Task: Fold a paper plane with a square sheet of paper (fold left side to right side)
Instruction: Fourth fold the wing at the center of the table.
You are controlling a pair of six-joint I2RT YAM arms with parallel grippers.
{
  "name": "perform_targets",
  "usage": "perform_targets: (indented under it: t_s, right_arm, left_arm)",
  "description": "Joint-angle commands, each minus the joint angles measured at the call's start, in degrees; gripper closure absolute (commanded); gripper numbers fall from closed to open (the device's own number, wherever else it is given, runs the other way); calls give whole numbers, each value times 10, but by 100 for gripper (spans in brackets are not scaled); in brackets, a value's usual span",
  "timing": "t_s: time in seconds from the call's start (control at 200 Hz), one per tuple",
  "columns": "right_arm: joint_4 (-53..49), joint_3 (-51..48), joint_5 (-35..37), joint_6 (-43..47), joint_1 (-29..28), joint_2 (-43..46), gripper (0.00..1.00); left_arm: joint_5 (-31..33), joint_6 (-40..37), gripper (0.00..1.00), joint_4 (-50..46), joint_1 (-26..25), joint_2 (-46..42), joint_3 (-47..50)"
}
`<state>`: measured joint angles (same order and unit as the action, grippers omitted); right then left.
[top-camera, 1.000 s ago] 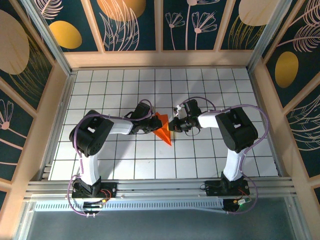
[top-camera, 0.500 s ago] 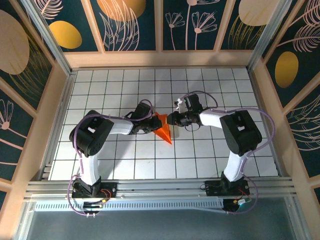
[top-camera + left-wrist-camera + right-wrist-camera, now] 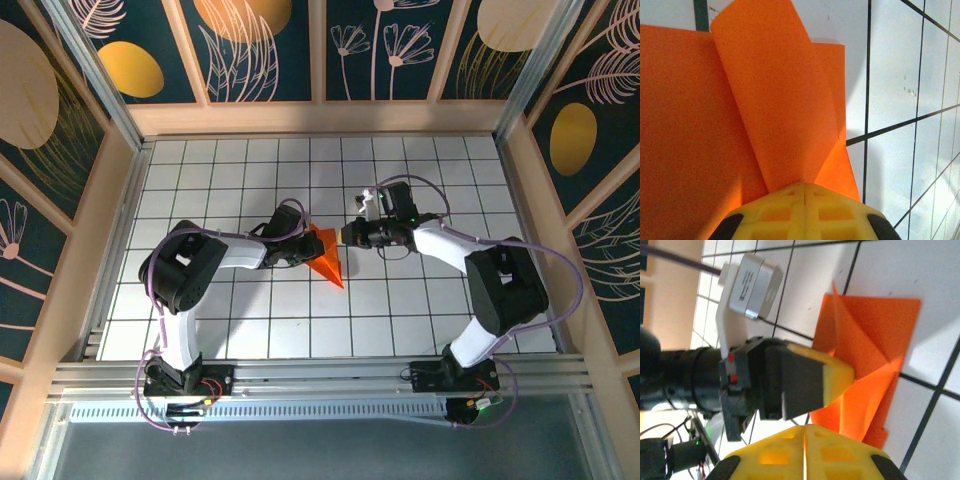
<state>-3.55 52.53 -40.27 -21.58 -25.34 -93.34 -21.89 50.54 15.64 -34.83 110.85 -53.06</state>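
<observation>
Fingers on both grippers are pressed together.

From the top camera, two arms reach inward over a white grid table [image 3: 240,180]. The left gripper [image 3: 303,250] rests its tip on the left part of the one orange sheet of paper [image 3: 328,260], which is folded into a wedge near the table's middle. The fingertips are too small to make out there. The right gripper [image 3: 349,235] sits just beside the wedge's upper right edge, holding nothing.

On the left wrist camera, the left gripper's yellow fingers [image 3: 775,210] meet with no gap and are cut off by the bottom edge. Their tip is against the paper, where one flap stands up and curls away. Whether a layer is nipped between them is hard to tell.

On the right wrist camera, the right gripper's yellow fingers [image 3: 770,455] are closed too, also cut off at the bottom. The sheet lies just beyond them, and the left gripper's yellow tip touches its near fold.
</observation>
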Motion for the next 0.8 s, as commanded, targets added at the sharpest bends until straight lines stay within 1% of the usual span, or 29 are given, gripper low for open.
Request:
perform_targets:
  t_s: [0.0, 0.03, 0.175, 0.34, 0.796]
  right_arm:
    - [-21, -21, -44, -4, -11, 11, 98]
    - [-21, -25, -44, -6, -14, 10, 100]
    - [-10, -48, -48, -18, -28, 8, 100]
    - [30, -69, -51, -40, -34, 3, 100]
    - [54, -58, -51, -49, -57, -47, 100]
  left_arm:
    - [34, -14, 100, -51, 1, 15, 6]
    - [34, -14, 100, -50, 1, 15, 8]
    - [34, -13, 100, -48, 1, 16, 8]
    - [35, -13, 100, -48, 1, 14, 9]
    - [36, -13, 100, -51, 0, 12, 7]
